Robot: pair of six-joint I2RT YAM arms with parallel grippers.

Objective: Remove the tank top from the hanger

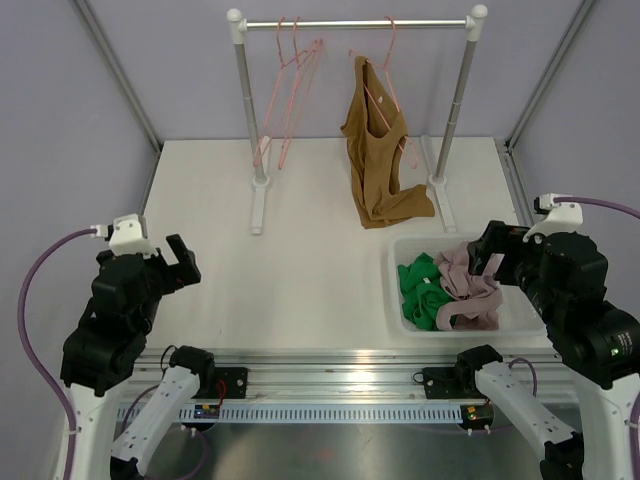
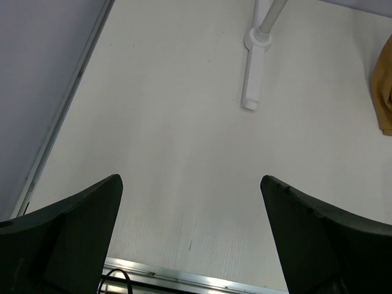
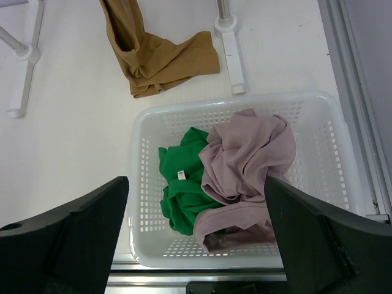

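Left gripper (image 2: 190,181) spread wide, tank top (image 1: 372,176) hanging

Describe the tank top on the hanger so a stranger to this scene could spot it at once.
Find the clothes rack at the table's far end. Near its right post hangs the tank top, hem trailing onto the table. It is tan and the rack's only garment; the other pink hangers are bare.

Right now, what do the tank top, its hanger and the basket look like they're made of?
Tank top: soft matte brown fabric, likely knit; it hangs limp and folds on the table. Hanger: thin pink rod, coated wire or plastic; too fine to tell. Basket: white moulded plastic, faintly glossy, walls gridded with holes.
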